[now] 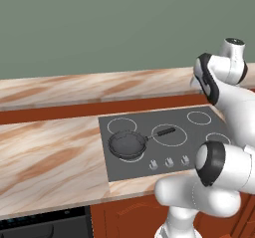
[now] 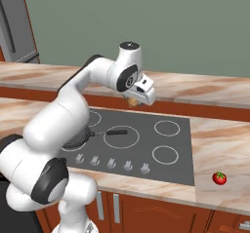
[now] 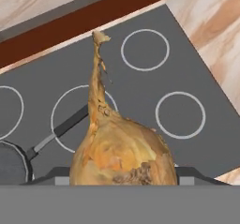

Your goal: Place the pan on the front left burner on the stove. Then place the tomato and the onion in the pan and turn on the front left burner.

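The pan (image 1: 128,145) sits on the front left burner (image 1: 127,146) of the stove (image 2: 161,161), its black handle (image 1: 165,132) lying across the larger middle ring toward the right. The tool (image 2: 133,101) hangs in the air above the stove's rear middle, well clear of the glass, and pinches the onion (image 3: 123,153) between its jaws; in the hand view the onion's golden-brown bulb sits right at the fingers with its dry stalk pointing away over the cooktop, and the pan's rim shows at the lower left. The tomato (image 2: 219,178) lies on the counter (image 2: 222,144) right of the stove, near the front edge, well apart from the pan.
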### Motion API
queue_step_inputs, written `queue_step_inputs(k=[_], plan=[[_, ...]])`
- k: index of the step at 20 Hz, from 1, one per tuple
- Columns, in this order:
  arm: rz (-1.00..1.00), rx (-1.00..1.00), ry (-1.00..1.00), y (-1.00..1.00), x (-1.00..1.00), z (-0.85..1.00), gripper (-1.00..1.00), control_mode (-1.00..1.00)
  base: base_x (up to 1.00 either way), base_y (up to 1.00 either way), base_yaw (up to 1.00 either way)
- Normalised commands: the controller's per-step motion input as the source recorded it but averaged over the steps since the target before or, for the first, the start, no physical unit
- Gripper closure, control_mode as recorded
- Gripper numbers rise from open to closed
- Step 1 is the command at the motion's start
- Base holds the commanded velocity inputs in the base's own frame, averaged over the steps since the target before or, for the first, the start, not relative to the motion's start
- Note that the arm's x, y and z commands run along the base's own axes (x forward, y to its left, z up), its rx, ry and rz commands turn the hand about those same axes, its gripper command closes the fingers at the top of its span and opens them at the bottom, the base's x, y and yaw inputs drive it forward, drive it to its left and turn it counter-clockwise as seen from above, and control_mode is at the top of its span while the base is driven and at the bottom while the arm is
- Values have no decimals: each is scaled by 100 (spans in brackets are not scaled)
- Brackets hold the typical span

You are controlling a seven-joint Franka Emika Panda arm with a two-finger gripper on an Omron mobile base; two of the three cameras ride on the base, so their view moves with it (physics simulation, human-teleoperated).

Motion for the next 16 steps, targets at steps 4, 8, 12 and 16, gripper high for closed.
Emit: queue_step_inputs(k=[4, 8, 12, 16], plan=[[12, 0, 2, 80, 0, -27, 100, -100, 0, 0, 0], [13, 0, 0, 83, 0, -35, 100, -100, 0, 0, 0], [14, 0, 0, 81, 0, -32, 100, -100, 0, 0, 0], [14, 0, 4, 72, 16, -15, 100, -100, 0, 0, 0]])
